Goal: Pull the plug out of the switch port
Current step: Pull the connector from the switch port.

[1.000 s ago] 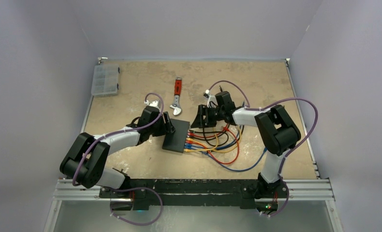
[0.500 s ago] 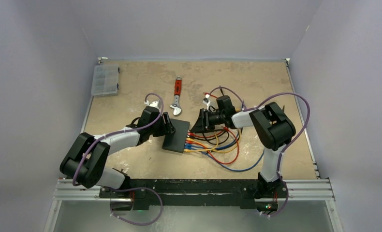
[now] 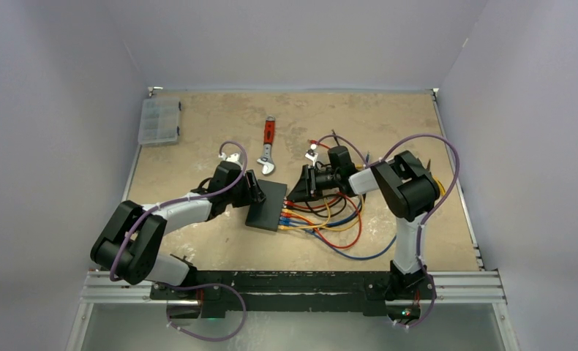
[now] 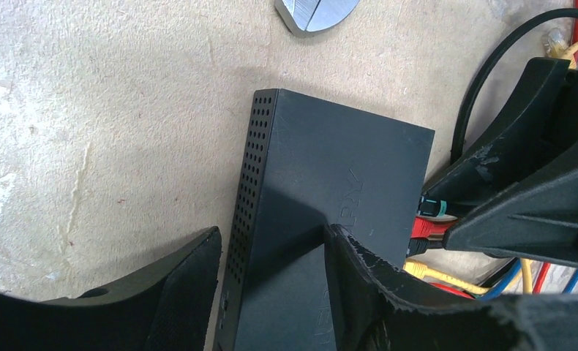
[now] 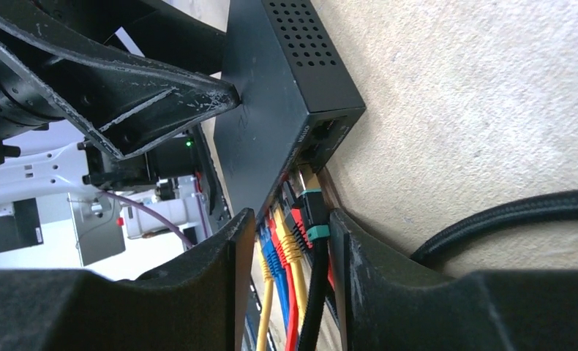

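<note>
The flat black switch [image 3: 268, 205] lies mid-table with coloured plugs [image 3: 287, 215] in the ports on its right edge. In the left wrist view my left gripper [image 4: 271, 234] is open: one fingertip rests on top of the switch [image 4: 330, 168], the other sits beside its perforated side. My right gripper [image 5: 290, 219] is open and straddles the plug at the end of the row. A black plug with a teal band [image 5: 314, 219] is in the end port, between the fingers. In the top view the left gripper [image 3: 257, 191] and right gripper [image 3: 296, 191] flank the switch.
A red-handled wrench [image 3: 269, 148] lies just behind the switch. A clear compartment box [image 3: 159, 121] sits at the far left corner. Coloured cables [image 3: 341, 228] loop over the table to the right of the switch, and a thick black cable [image 5: 505, 219] runs beside the right gripper.
The right arm's elbow has swung up and to the left, and its gripper has turned and partly closed. The left arm and the switch have not moved.
</note>
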